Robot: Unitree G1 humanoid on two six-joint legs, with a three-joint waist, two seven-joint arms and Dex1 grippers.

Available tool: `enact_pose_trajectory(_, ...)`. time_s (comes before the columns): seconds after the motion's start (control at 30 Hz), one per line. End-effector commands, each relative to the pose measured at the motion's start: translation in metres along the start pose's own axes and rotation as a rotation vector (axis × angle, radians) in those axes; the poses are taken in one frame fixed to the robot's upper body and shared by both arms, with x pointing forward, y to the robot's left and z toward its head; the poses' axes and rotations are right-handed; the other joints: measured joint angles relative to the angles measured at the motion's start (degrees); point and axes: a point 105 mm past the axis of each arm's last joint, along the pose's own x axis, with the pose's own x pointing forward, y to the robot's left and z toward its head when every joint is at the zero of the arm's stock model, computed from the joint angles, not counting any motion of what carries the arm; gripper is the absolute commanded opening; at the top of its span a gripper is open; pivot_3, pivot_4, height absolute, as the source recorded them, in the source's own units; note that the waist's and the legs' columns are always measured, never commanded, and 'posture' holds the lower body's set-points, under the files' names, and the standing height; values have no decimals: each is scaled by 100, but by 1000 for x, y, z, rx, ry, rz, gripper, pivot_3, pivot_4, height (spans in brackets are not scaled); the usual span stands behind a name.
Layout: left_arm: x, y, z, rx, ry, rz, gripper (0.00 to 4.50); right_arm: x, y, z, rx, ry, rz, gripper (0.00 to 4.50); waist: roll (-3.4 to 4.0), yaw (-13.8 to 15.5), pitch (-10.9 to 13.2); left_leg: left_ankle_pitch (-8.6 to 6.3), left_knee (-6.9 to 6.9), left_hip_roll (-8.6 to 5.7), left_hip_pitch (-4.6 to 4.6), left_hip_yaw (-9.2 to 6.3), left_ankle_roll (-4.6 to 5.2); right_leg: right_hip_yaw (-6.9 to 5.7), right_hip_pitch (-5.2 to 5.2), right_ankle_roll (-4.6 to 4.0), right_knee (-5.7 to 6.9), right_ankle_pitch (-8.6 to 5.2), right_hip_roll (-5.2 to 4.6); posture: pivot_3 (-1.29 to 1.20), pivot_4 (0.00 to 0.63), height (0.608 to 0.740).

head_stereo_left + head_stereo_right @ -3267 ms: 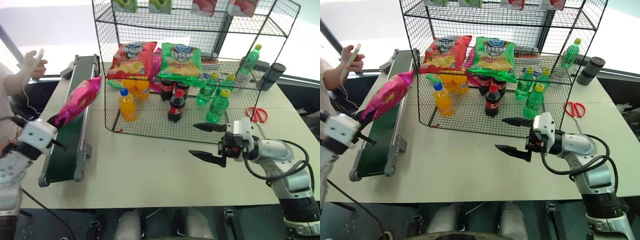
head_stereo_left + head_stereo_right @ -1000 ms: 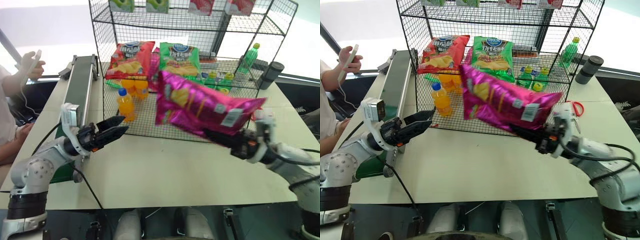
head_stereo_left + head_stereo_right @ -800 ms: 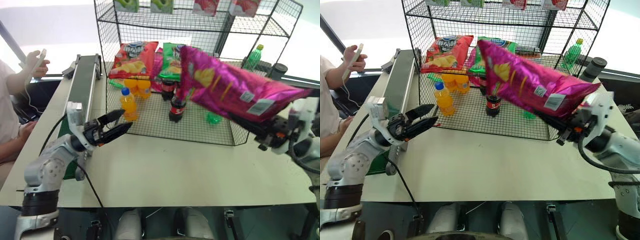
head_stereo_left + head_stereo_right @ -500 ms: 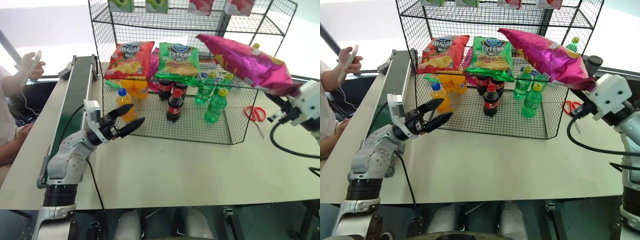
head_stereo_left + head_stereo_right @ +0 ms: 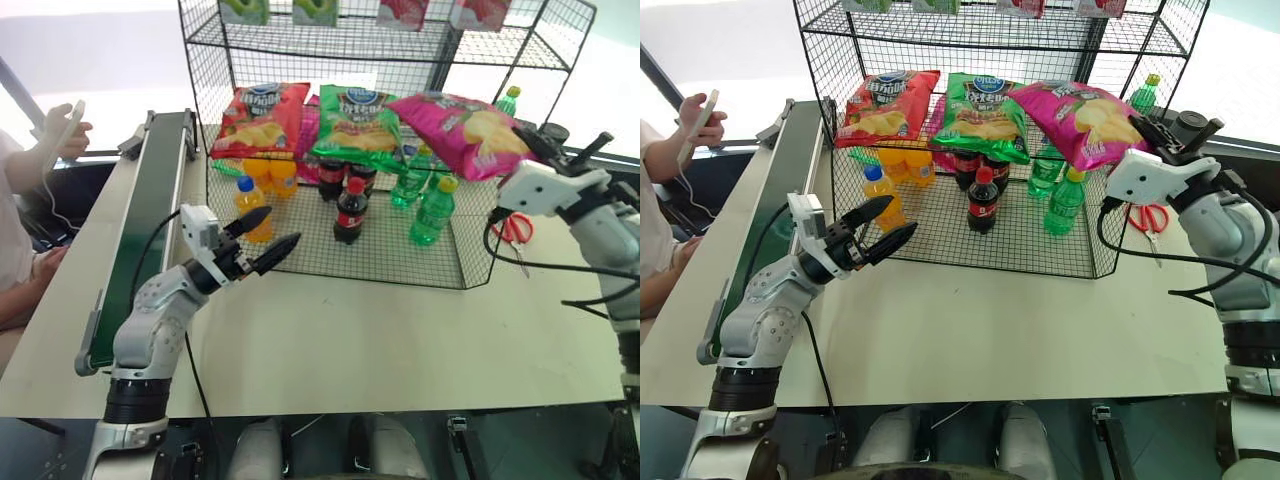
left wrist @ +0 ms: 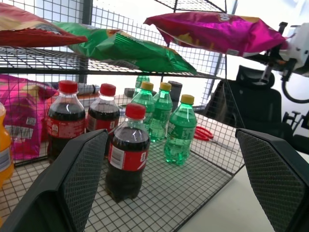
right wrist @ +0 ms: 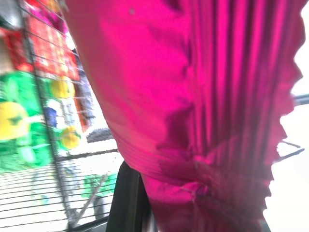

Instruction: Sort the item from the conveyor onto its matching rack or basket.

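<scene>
Right gripper holds the magenta-pink crisp bag at the right end of the black wire rack, level with its middle tier.

The glossy bag pictures yellow crisps near its gripped end; its lettering is too small to read, as are the round blue logos on the red bag and green bag lying to its left on that tier. The right gripper is clamped on the bag's crimped edge. The left gripper hangs with fingers spread wide and empty, near the rack's lower front, pointing at the cola bottles and green bottles. The dark green conveyor runs along the table's left side, its belt bare.
</scene>
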Motion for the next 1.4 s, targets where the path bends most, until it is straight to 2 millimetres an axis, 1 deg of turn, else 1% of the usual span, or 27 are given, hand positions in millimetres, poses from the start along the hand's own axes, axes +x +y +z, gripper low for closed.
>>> enact_pose_trajectory(0.03,8,-11,14,85,-32,-33,4500,11,-12,3,-22,20,-74,195,0,-1,0,0,0,0,0,0,0,0,0,0,0,0,0,0,150,740)
enact_pose_trajectory(0.13,13,-17,20,112,-53,-46,4500,21,-13,0,-12,68,-103,195,0,-4,0,0,-1,0,0,1,-1,0,0,0,-1,0,1,0,150,740)
enact_pose_trajectory(0.23,16,-24,20,106,-55,-71,4500,27,-8,-7,-12,115,-100,195,0,-3,0,1,-1,0,-1,1,-1,0,0,0,-1,0,1,0,150,740)
enact_pose_trajectory(0.47,19,-28,21,113,-65,-76,4500,30,-4,-18,26,177,-96,195,0,-6,0,1,-1,0,-1,1,-1,0,0,0,-2,0,1,0,150,740)
enact_pose_trajectory(0.7,20,-30,17,118,-61,-80,4500,35,0,-17,81,193,-82,195,1,-13,0,1,-1,0,-1,0,-2,-1,0,1,0,0,1,0,150,740)
enact_pose_trajectory(0.77,21,-31,16,121,-59,-79,4500,37,1,-15,105,187,-70,1222,1,-15,0,1,-1,0,-1,1,-2,-1,0,1,0,0,1,0,150,740)
enact_pose_trajectory(0.8,21,-30,15,124,-56,-77,4500,37,0,-15,115,187,-70,1459,1,-15,0,1,-1,0,-1,1,-2,-1,0,1,0,0,1,0,150,740)
enact_pose_trajectory(0.87,20,-30,15,124,-56,-73,4500,36,-1,-14,125,184,-55,2356,1,-14,0,1,-1,0,-1,1,-2,-1,0,1,0,0,1,0,150,740)
enact_pose_trajectory(0.93,20,-30,14,126,-54,-71,4500,36,-5,-10,151,160,-42,3429,1,-15,0,1,-1,0,-1,1,-2,-1,0,1,-1,0,1,0,150,740)
enact_pose_trajectory(0.97,19,-30,13,128,-51,-72,4500,36,-8,-8,197,149,-35,3982,1,-15,1,1,-1,0,-1,1,-2,-1,0,1,-1,0,1,0,150,740)
enact_pose_trajectory(1.0,19,-30,12,129,-47,-73,4500,37,-13,-8,269,147,-39,4430,1,-16,0,1,-1,0,-1,1,-2,-1,0,1,-1,0,1,0,150,740)
enact_pose_trajectory(1.07,20,-31,11,130,-46,-75,4500,38,-17,-4,333,122,-22,4430,1,-24,0,1,-1,2,0,-1,-2,-1,0,0,0,0,2,0,150,740)
enact_pose_trajectory(1.1,20,-32,10,128,-45,-77,4500,37,-19,-2,329,108,-3,4430,1,-29,0,1,-1,2,0,-1,-2,-1,1,0,1,0,2,0,150,740)
enact_pose_trajectory(1.13,21,-32,9,129,-43,-80,4500,37,-17,4,386,75,29,4430,1,-31,0,1,-1,2,0,-1,-2,-1,1,0,1,0,3,0,150,740)
enact_pose_trajectory(1.2,21,-33,9,128,-41,-82,4500,35,-16,9,436,49,43,4430,2,-38,1,1,-1,3,-1,-2,-1,-2,0,0,1,0,3,0,150,740)
enact_pose_trajectory(1.33,21,-32,7,127,-37,-84,4500,33,-16,15,437,18,37,4430,1,-68,1,0,-2,3,-1,-2,0,-2,0,0,1,1,2,0,150,740)
enact_pose_trajectory(1.4,21,-33,6,132,-31,-90,4500,33,-9,21,454,-10,64,4430,1,-86,1,0,-2,3,-1,-3,0,-3,0,0,1,1,2,0,150,740)
